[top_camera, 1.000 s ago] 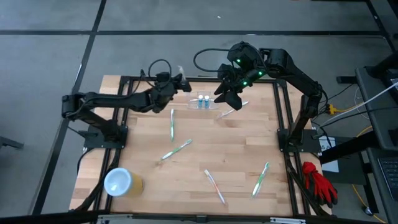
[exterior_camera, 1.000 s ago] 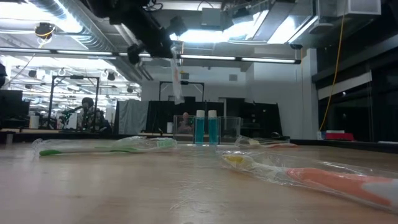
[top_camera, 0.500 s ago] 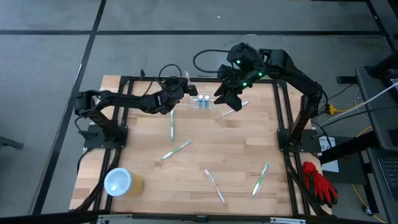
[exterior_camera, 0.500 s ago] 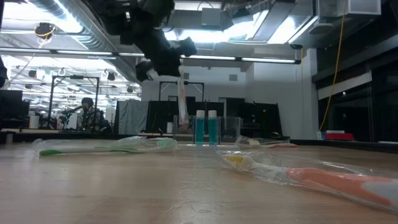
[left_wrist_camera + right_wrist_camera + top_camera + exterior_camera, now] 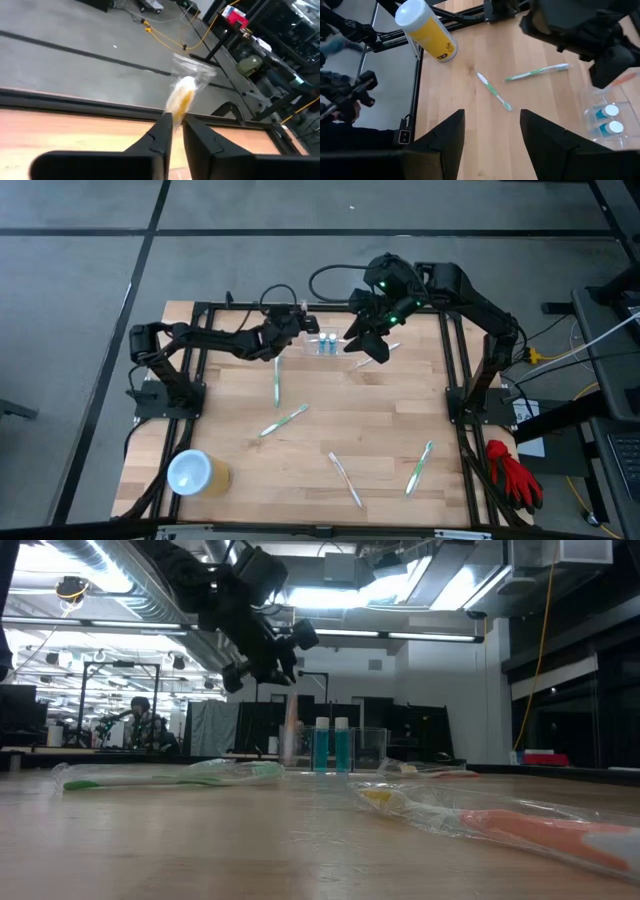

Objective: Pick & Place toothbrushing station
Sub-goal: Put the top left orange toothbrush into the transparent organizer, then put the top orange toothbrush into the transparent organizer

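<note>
left claw moved to station, narrow on wrapped toothbrush; toothbrushing station clear, rectangular

A pale, smooth wooden table carries glossy clear-plastic-wrapped toothbrushes, a see-through plastic toothbrushing station and a glossy yellow cup, framed in matt black metal.

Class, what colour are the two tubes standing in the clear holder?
Blue tubes with white caps, clearest in the low view.
</note>
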`<control>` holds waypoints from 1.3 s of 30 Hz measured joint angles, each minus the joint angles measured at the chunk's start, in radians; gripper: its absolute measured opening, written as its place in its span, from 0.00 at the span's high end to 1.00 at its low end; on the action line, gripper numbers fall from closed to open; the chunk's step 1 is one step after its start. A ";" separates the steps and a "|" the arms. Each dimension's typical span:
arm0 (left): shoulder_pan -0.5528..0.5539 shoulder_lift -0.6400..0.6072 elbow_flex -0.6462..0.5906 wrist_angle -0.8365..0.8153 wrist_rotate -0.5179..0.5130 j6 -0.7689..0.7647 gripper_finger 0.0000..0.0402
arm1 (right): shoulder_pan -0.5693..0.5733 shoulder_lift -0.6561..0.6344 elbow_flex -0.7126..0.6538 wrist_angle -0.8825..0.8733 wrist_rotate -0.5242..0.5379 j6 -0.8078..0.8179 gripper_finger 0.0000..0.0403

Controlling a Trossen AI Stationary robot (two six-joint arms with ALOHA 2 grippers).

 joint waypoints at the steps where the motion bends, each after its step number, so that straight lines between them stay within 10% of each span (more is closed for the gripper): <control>1: 0.003 0.000 0.000 -0.004 0.009 -0.008 0.86 | 0.004 0.000 0.000 0.000 0.000 0.001 0.52; 10: 0.006 -0.016 0.000 0.035 0.061 -0.060 0.64 | 0.017 0.000 0.000 -0.027 0.003 -0.010 0.52; 22: -0.054 -0.294 0.001 0.168 -0.004 0.553 0.57 | 0.003 -0.057 -0.110 -0.176 0.257 -0.153 0.52; 30: -0.118 -0.620 0.001 -0.166 0.016 0.708 0.58 | -0.063 -0.236 -0.693 -0.086 0.292 -0.257 0.52; 39: -0.338 -0.717 0.001 -0.318 -0.007 0.751 0.60 | -0.211 -0.331 -1.278 0.441 0.262 -0.336 0.52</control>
